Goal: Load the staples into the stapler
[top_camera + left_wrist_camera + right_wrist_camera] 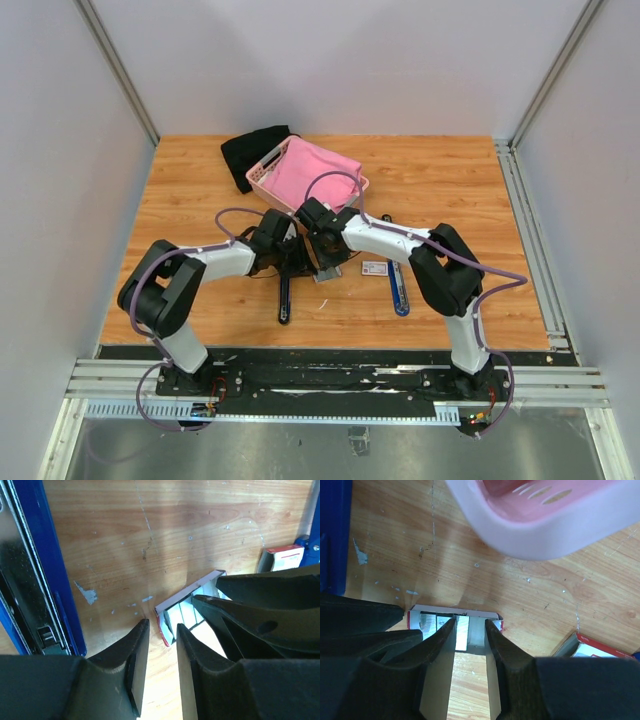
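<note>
Top external: the left hand (292, 256) and the right hand (322, 255) meet mid-worktop (200, 200) over a small open box (326, 273). Behind them, a pink basket (262, 178) holds a pink cloth (318, 170).

Left wrist: the box lies slanted, lower left to upper right, with rows of silvery staples (186, 614) inside. The left hand's fingers sit a little apart at its corner. I cannot tell if they pinch it.

Right wrist: the box runs left to right. The right hand's fingers sit a little apart around the staples. I cannot tell if they pinch.
</note>
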{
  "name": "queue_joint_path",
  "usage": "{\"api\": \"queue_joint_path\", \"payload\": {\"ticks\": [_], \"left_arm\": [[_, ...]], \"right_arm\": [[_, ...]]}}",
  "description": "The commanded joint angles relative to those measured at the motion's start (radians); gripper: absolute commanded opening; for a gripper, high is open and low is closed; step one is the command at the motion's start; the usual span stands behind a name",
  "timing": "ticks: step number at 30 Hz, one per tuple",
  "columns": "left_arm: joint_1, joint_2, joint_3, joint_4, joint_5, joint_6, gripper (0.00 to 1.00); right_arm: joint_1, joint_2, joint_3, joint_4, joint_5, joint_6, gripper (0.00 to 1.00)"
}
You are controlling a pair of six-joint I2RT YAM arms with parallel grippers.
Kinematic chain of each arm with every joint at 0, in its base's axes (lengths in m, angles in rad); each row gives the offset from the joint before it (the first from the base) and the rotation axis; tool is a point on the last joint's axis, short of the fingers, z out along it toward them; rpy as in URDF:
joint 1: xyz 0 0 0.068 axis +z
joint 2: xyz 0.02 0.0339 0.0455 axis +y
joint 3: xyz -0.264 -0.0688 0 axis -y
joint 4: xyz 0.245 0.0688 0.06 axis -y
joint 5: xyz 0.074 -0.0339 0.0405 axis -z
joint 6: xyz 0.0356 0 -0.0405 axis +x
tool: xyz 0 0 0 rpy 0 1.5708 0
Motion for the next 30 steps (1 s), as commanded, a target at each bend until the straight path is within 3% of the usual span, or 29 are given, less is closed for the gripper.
{"api": "queue_joint_path", "payload": {"ticks": [1, 14, 22, 25, 30], "left_arm": [[-0.017, 0.031, 0.035, -0.026, -0.044, 0.023, 0.32], [-0.035, 0.074, 0.049, -0.081, -0.133, 0.034, 0.09], [-0.044, 0.077, 0.055, -0.059, -0.116, 0.025, 0.06], [-0.044, 0.058, 0.041, 0.002, -0.075, 0.015, 0.11], [-0.045, 0.054, 0.036, 0.084, -0.013, 0.002, 0.34]], "right_arm": [[0.013, 0.034, 0.012, -0.016, 0.013, 0.013, 0.3], [0.021, 0.009, -0.004, -0.076, 0.167, 0.05, 0.22], [0.021, -0.014, 0.001, -0.088, 0.198, 0.055, 0.21], [0.02, -0.025, 0.0, -0.093, 0.212, 0.057, 0.21], [0.012, -0.056, 0.002, -0.096, 0.187, 0.064, 0.21]]}}
